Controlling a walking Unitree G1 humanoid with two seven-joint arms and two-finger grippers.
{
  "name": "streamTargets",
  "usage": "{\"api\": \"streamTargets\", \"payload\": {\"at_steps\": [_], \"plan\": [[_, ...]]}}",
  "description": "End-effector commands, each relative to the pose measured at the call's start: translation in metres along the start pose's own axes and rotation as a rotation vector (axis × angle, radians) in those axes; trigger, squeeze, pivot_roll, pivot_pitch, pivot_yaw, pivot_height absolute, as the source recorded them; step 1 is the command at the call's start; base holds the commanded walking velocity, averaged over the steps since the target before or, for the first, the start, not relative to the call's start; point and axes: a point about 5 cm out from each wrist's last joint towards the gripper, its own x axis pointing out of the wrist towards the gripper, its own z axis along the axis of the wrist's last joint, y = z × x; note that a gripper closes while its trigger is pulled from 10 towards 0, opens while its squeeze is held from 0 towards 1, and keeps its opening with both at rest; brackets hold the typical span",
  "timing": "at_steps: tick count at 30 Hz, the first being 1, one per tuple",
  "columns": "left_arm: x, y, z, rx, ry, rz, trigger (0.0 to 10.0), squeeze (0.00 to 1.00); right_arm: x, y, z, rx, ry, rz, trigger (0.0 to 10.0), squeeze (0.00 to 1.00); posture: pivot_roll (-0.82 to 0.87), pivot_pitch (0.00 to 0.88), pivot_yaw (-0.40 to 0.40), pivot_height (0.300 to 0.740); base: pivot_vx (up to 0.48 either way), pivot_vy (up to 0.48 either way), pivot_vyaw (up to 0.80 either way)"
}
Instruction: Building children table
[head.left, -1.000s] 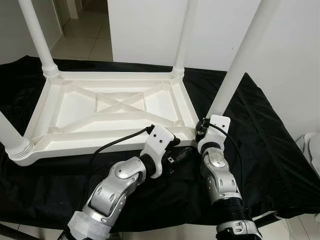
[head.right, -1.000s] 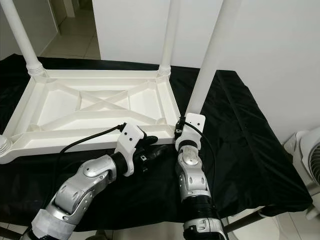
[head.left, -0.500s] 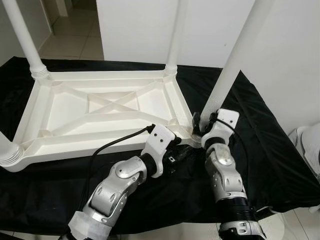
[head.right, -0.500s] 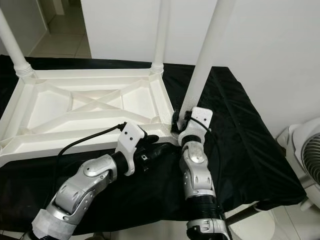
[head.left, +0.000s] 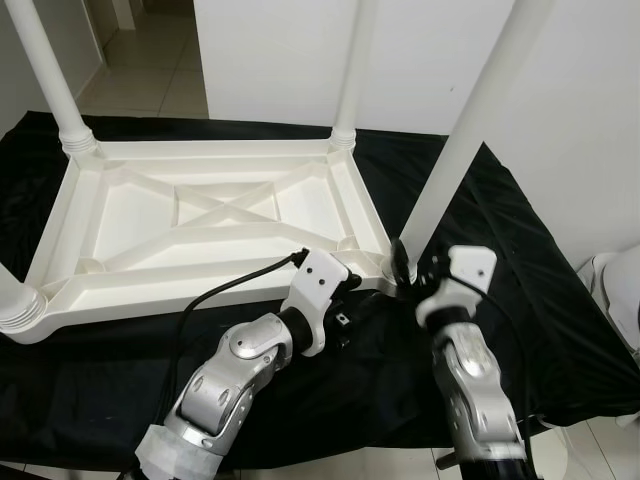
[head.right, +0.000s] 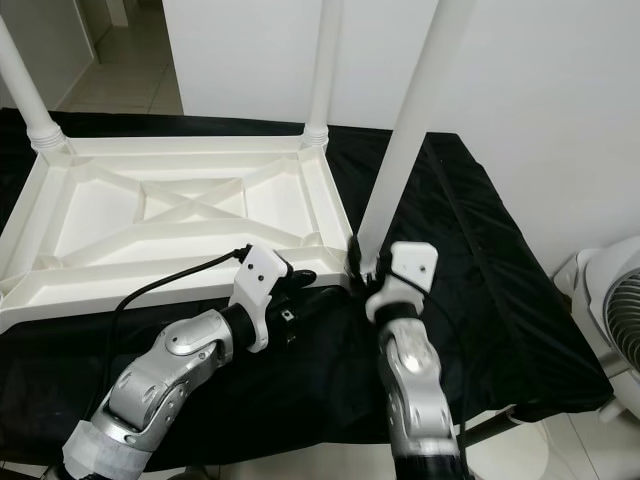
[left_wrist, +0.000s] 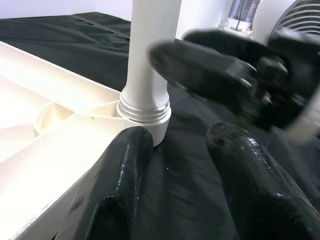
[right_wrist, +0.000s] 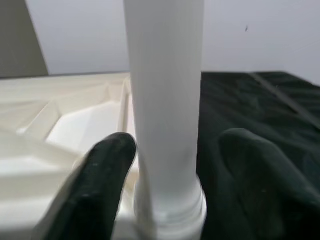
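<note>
The white children's table lies upside down on a black cloth, with legs standing up at its corners. Its near-right leg rises from a threaded socket. My right gripper is at this leg's base; in the right wrist view it is open, one finger on each side of the leg, with a gap on one side. My left gripper is held above the cloth beside the same corner, open and holding nothing. The right gripper's black fingers show beside the leg.
Other legs stand at the far left, far right and near left corners. A white wall is close behind. A white fan stands on the floor at the right. The cloth-covered bench ends just before me.
My right wrist has risen a little, shifted slightly and turned. The left arm has stayed put. The camera has shifted slightly.
</note>
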Motion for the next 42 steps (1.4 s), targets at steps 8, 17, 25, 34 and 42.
{"api": "streamTargets", "payload": {"at_steps": [8,17,25,34,42], "plan": [[0.001,-0.004,-0.003,-0.002,0.014,-0.03,10.0,0.0,-0.012,0.003,-0.001,0.007,0.023,0.088,1.4,0.0,0.11,0.022,-0.06,0.74,0.0,0.0,0.0],[0.003,-0.004,-0.001,0.01,0.017,-0.045,10.0,0.0,-0.001,-0.001,-0.007,0.077,0.106,0.225,10.0,0.0,0.11,0.007,-0.045,0.74,0.0,0.0,0.0],[0.006,-0.008,0.001,0.024,0.007,-0.062,10.0,0.0,0.024,-0.032,0.0,0.014,0.124,0.32,10.0,0.0,0.11,0.006,-0.046,0.74,0.0,0.0,0.0],[0.007,-0.005,0.005,0.039,-0.017,-0.017,10.0,0.0,0.042,-0.056,0.003,-0.061,0.121,0.268,10.0,0.0,0.13,0.008,-0.056,0.74,0.0,0.0,0.0],[0.012,-0.003,0.01,0.073,-0.056,0.063,10.0,0.0,0.05,-0.058,0.009,-0.024,0.04,0.113,10.0,0.0,0.15,0.012,-0.067,0.74,0.0,0.0,0.0]]}}
